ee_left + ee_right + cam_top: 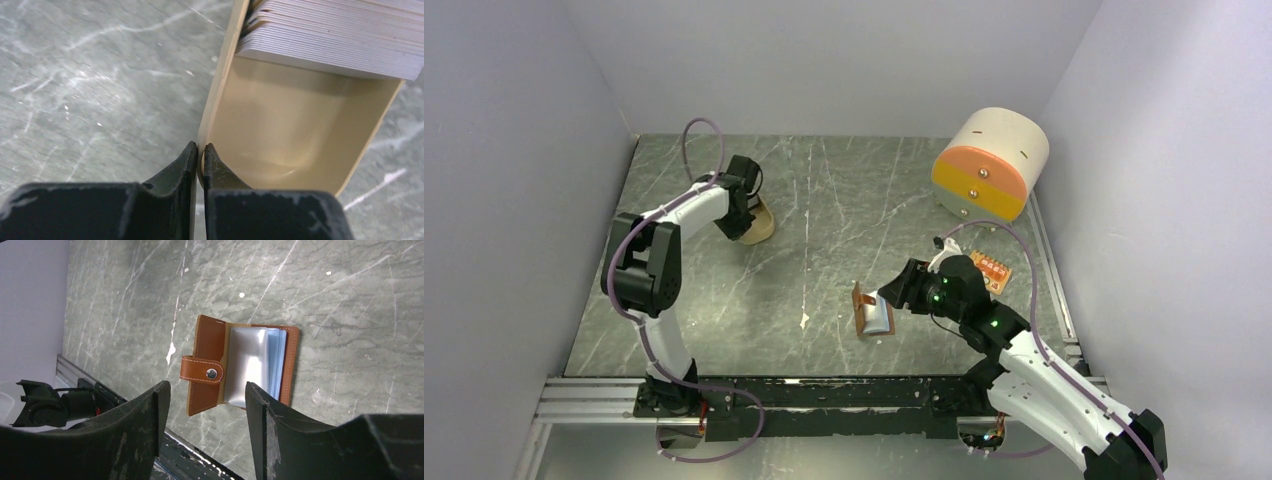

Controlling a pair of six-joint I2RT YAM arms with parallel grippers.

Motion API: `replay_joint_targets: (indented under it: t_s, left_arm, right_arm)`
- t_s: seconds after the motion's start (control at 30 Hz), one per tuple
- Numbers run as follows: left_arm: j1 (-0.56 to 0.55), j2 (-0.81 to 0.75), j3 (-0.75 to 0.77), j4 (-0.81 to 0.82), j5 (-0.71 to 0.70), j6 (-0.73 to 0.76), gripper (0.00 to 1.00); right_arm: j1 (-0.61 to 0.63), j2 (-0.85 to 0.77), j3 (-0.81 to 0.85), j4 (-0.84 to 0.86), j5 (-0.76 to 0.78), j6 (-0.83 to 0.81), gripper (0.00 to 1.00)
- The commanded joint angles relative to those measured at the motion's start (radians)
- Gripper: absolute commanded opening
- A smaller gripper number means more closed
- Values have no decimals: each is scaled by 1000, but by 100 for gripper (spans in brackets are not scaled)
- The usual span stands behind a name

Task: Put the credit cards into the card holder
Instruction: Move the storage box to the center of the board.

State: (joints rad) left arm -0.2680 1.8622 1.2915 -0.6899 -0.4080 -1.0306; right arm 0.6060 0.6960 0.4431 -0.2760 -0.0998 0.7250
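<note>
Zero pale grey-white cards (340,45) visibly loaded; left end effector (199,155) clamps rim of tan shallow dish (220,75), right end effector (206,387) wide, empty, above open brown leather wallet (210,340).

The left pincer (199,148) clamps the thin side wall of a tan dish (280,125) standing on the grey marbled counter (90,80), one finger outside, one inside, with stacked pale credit cards (340,40) at its far end.
</note>
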Motion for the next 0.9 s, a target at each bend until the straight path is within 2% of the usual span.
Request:
replay_joint_targets:
  t_s: [0.0, 0.87]
  left_arm:
    - [-75, 7, 90, -1, -21, 50, 9]
    - [-433, 162, 303, 39, -10, 235, 9]
  right_arm:
    - [-9, -16, 29, -24, 22, 6, 60]
    - [-9, -90, 26, -85, 68, 14, 60]
